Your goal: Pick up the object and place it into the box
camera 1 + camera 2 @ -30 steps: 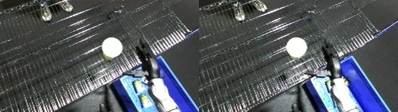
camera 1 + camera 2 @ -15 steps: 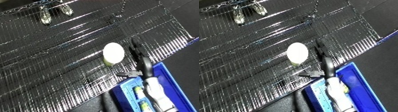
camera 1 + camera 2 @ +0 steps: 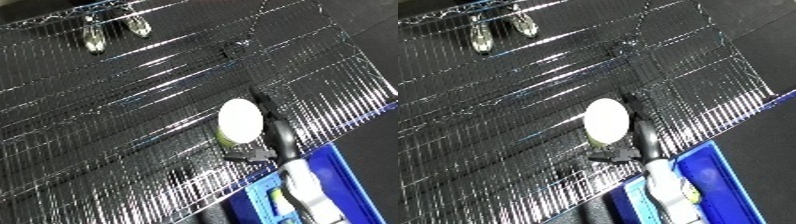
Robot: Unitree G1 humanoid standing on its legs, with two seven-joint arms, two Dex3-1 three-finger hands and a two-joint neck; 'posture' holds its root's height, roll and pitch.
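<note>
A white round object (image 3: 240, 119) with a yellow-green underside lies on the wire-mesh table top (image 3: 133, 125), near its lower right edge. My right hand (image 3: 281, 141) reaches in from the lower right on its white forearm (image 3: 664, 192). Its black fingers (image 3: 638, 112) run straight along the object's right side, at or very near its edge. The thumb (image 3: 245, 156) sticks out to the left just below the object. Nothing is held. The blue bin (image 3: 709, 167) stands off the table's edge at the lower right, partly covered by the forearm. My left hand shows in neither view.
Two shoes show through the mesh at the table's far left corner. The mesh edge (image 3: 373, 112) runs diagonally on the right, with dark floor (image 3: 373, 30) beyond it.
My right hand has advanced up and left from above the bin, closing the gap to the object's right side. The camera has shifted too; the object stays put on the mesh.
</note>
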